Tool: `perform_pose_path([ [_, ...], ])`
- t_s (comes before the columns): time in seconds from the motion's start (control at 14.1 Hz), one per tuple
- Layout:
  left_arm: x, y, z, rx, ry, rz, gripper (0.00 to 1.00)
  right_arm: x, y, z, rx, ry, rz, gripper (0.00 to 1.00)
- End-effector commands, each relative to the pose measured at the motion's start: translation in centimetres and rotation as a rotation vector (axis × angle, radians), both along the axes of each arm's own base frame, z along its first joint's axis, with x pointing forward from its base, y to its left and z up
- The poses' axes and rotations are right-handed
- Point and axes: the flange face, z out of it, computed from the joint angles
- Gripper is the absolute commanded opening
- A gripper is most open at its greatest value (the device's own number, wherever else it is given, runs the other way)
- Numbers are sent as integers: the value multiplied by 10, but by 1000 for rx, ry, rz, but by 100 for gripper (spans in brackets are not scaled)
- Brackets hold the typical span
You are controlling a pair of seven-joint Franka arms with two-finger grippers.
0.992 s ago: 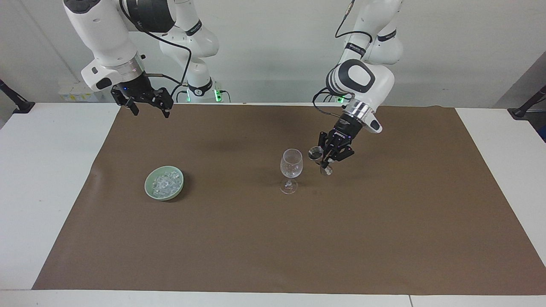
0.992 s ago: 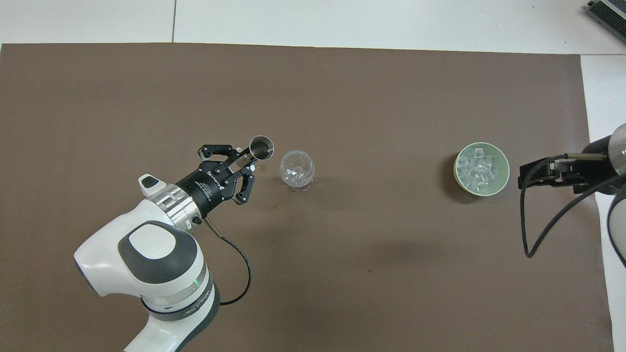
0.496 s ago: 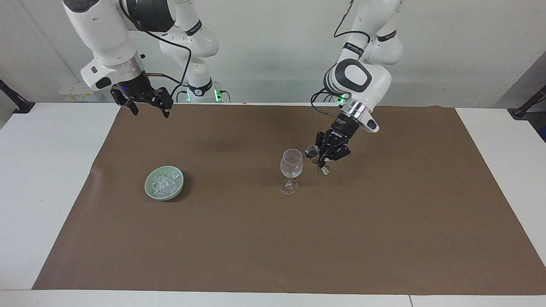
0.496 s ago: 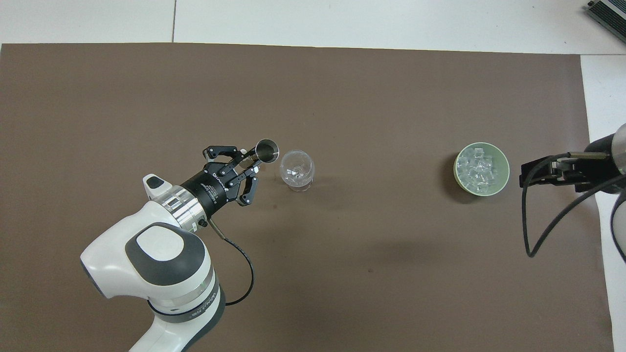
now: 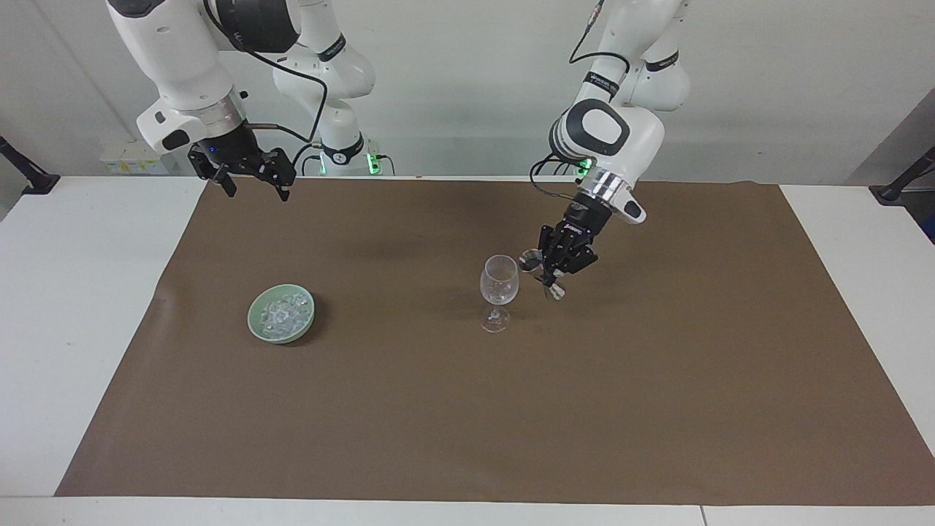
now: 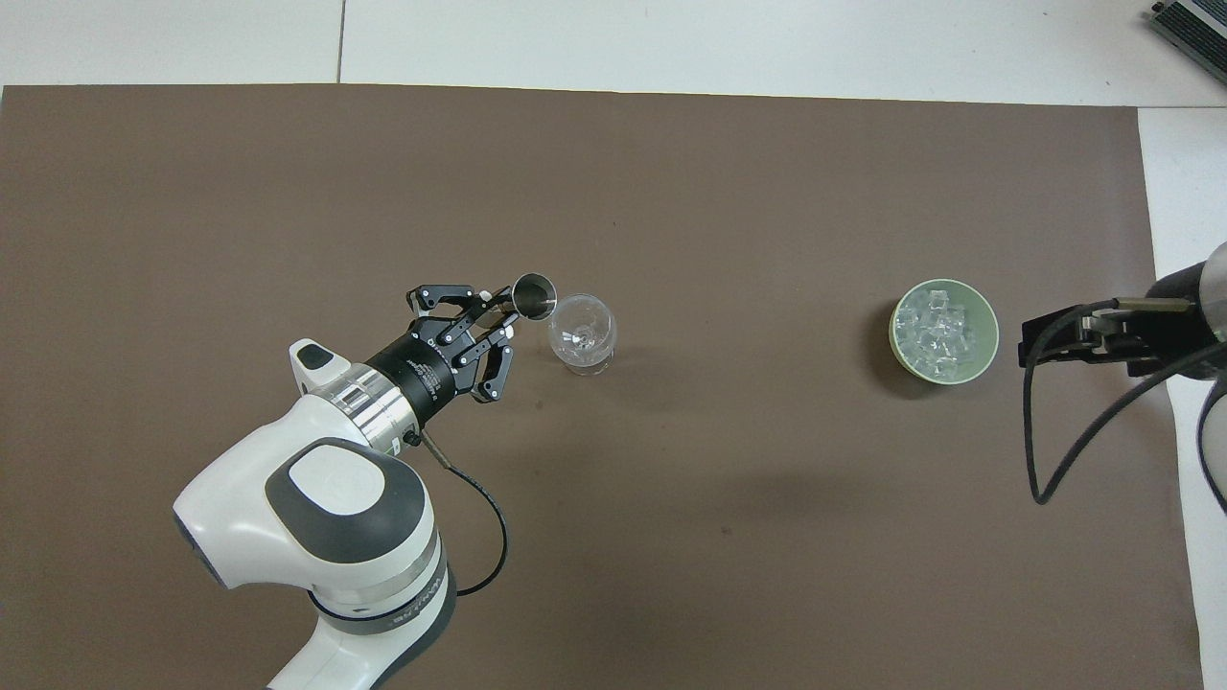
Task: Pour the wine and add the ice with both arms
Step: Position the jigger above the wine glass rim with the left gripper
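The right claw hangs spread and empty, waiting above the counter edge with the bowl of slippery, light ice below it, while the fragile, tippy wine glass stands just beside the left claw, clamped on a small metal cup best held mid-body.
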Motion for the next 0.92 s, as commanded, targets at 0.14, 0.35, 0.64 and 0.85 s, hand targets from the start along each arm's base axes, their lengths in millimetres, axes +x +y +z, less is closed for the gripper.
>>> perform_pose_path([
  [0.14,4,-7,6,52,-34,-4,0,2,-1,3,23,-14,16,100],
  [0.35,4,-11,7,61,-41,-11,0,2,-1,4,23,-17,16,100],
  [0.64,5,-12,8,86,-64,-33,0,2,-1,4,23,-19,14,100],
  [0.85,5,-12,9,96,-76,-41,0,2,-1,3,23,-17,14,100],
])
